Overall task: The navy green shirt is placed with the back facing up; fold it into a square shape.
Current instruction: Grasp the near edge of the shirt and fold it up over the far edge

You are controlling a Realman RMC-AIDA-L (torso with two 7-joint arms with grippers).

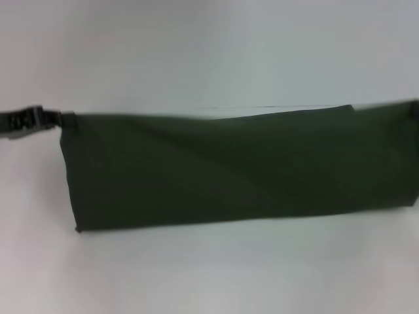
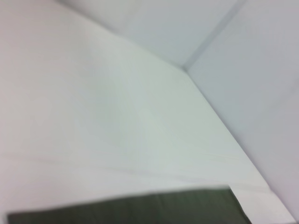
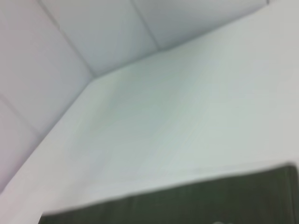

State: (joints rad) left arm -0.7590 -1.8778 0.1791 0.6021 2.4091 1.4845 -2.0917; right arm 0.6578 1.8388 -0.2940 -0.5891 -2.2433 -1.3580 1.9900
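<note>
Shirt (image 1: 236, 170) lay as a long band, long axis left to right across the desk (image 1: 196, 59). Left claw (image 1: 29, 121) sat at its far-left corner; closed on the cloth. Right claw was barely visible at the right end; closed on the cloth too.

Soft, even light washes my pale white worktop (image 1: 209, 275) almost shadowless, with only a thin faint shade under the near edge of the dark olive-green matte fabric shirt (image 1: 236, 170). My head view is blurred, the shirt's edges smeared and its folds barely showing against the dark cloth. Both my wrist views are hazy and out of focus too.
</note>
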